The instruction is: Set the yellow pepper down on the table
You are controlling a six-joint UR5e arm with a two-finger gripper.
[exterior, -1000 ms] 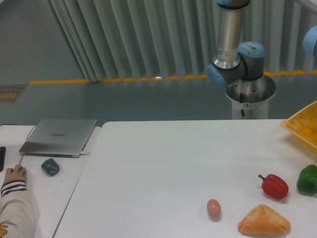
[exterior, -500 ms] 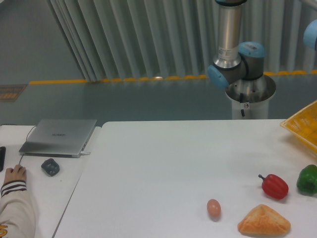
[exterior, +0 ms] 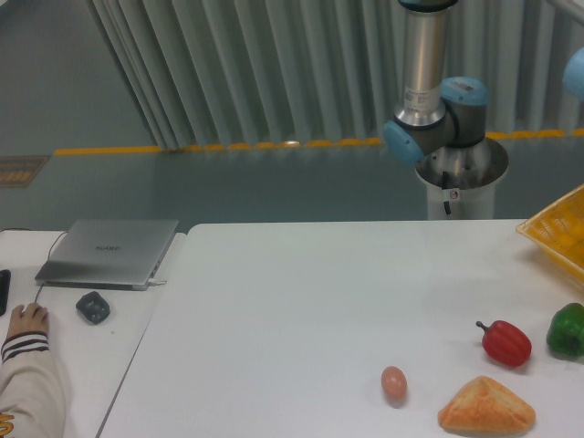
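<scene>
Since my end effector sits outside the camera's view, I cannot tell whether it is open or closed, nor whether it has hold of anything. All I get of the arm is its column and blue-capped joints at about one o'clock, above the pedestal behind the surface. Over the last second the arm has shifted only slightly, the elbow joint drifting a touch to the right; nothing on the surface has moved. I read that as the arm working off to the right, out of frame, so the placing step is not yet visibly under way here.

The yellow pepper does not show anywhere in the view. It is not on the surface, so the task is still open; it may be in the yellow tray at three o'clock, of which I see only a corner, but I cannot confirm that.

Going outward, the red pepper and green pepper lie near each other at four o'clock, with the bread and the egg toward five. These crowd the near right corner, so I would aim any placement at the bare centre. At nine o'clock a smaller desk carries a laptop and a dark mouse-like object, with a person's hand at eight, well apart from the arm.
</scene>
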